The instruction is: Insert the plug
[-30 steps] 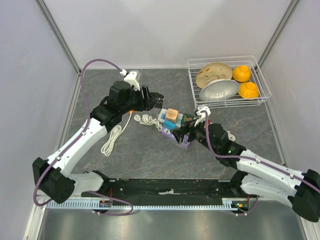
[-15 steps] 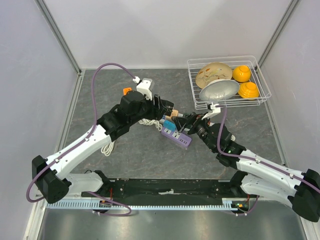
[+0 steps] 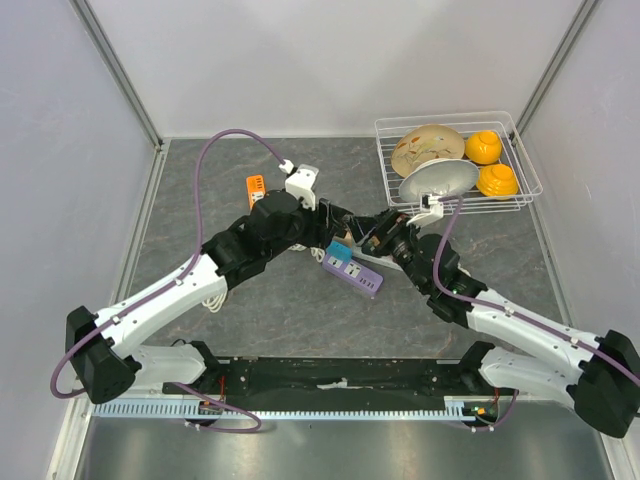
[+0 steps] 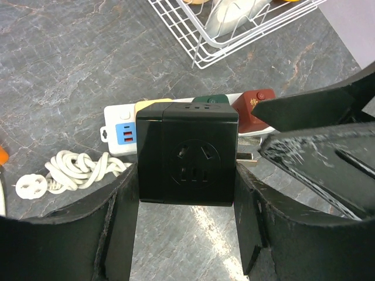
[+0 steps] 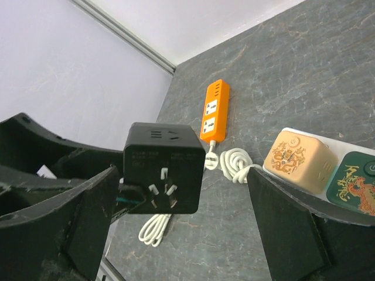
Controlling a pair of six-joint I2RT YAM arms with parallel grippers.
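My left gripper (image 3: 335, 226) is shut on a black cube plug (image 4: 187, 153) and holds it in the air above the table. Its metal prongs (image 5: 161, 196) face my right gripper in the right wrist view, where the cube (image 5: 164, 167) hangs just past the left finger. My right gripper (image 3: 372, 236) is open and empty, right next to the cube. The white power strip (image 4: 120, 130) lies below on the table, with beige (image 5: 292, 159), green (image 4: 205, 100) and red (image 4: 253, 105) cubes plugged into it. It also shows in the top view (image 3: 352, 272).
An orange power strip (image 3: 255, 187) lies at the back left, also in the right wrist view (image 5: 214, 111). A coiled white cable (image 4: 76, 170) lies beside the white strip. A wire basket (image 3: 520, 195) with bowls and yellow cups stands at the back right.
My left arm has swung right, carrying the black cube towards the right gripper. My right gripper has risen higher and turned towards the cube, so both grippers now meet above the strip.
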